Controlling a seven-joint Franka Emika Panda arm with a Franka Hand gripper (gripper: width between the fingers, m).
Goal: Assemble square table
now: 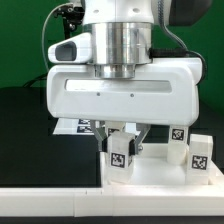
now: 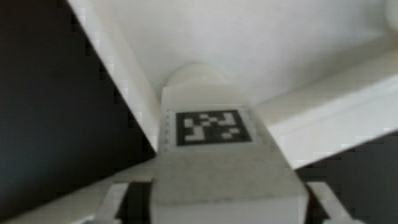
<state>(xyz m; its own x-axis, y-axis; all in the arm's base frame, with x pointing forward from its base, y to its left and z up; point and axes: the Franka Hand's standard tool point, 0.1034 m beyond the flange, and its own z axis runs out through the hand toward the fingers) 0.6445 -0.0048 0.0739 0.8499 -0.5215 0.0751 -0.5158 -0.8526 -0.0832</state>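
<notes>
My gripper [image 1: 122, 140] is shut on a short white table leg [image 1: 120, 155] with a black-and-white tag, holding it upright over the near corner area of the white square table top [image 1: 150, 178]. In the wrist view the leg [image 2: 210, 125] runs out from between my fingers [image 2: 135, 200], with my gripper [image 2: 222, 198] closed around its sides. Its tip lies by the table top's raised rim [image 2: 134, 75]. Two more tagged legs [image 1: 178, 146] [image 1: 200, 155] stand on the table top at the exterior view's right.
The marker board [image 1: 78, 125] lies on the black table behind the gripper, at the exterior view's left. A white ledge [image 1: 45, 205] runs along the front edge. My large white hand body hides much of the scene behind it.
</notes>
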